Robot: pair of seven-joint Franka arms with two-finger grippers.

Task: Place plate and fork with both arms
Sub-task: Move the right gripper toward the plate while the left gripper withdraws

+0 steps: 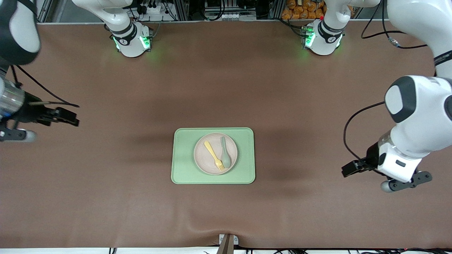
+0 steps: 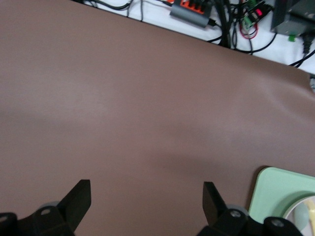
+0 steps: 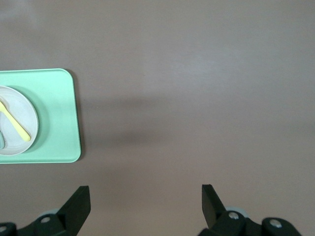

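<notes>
The pale beige plate (image 1: 204,158) sits in the middle of the light-green tray (image 1: 183,158). The yellow fork (image 1: 214,155) lies on the plate beside a grey-green spoon (image 1: 225,156). My left gripper (image 1: 348,170) is open and empty over bare table toward the left arm's end. My right gripper (image 1: 72,118) is open and empty over bare table toward the right arm's end. The right wrist view shows its open gripper (image 3: 145,199), the tray (image 3: 59,118), the plate (image 3: 22,110) and the fork (image 3: 15,121). The left wrist view shows its open gripper (image 2: 146,196), a tray corner (image 2: 278,191) and the plate's edge (image 2: 307,216).
The brown table mat (image 1: 106,197) spreads wide on all sides of the tray. Both arm bases (image 1: 132,42) (image 1: 323,37) stand along the edge farthest from the front camera. Cables and a power strip (image 2: 192,7) lie off the mat's edge.
</notes>
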